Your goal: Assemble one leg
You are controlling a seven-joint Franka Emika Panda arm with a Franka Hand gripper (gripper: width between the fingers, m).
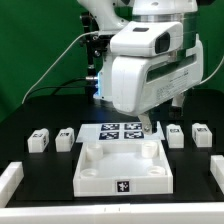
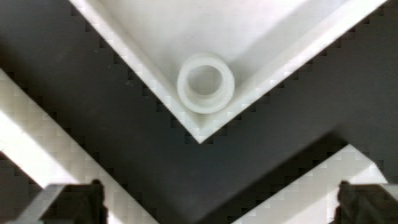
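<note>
Four small white legs with tags stand in a row on the black table: two on the exterior view's left [image 1: 38,140] [image 1: 66,136] and two on its right [image 1: 176,135] [image 1: 201,133]. My gripper [image 1: 148,126] hangs low over the near right corner of the large white tray [image 1: 122,168], apart from every leg. In the wrist view the gripper [image 2: 217,208] is open and empty, with its dark fingertips [image 2: 71,205] wide apart. Between them lies the tray's corner with a round socket [image 2: 206,82]. No leg shows in the wrist view.
The marker board [image 1: 116,131] lies just behind the tray. White rails sit at the front left [image 1: 10,180] and front right [image 1: 214,170] edges. The arm's white body [image 1: 150,70] hides the middle back of the table.
</note>
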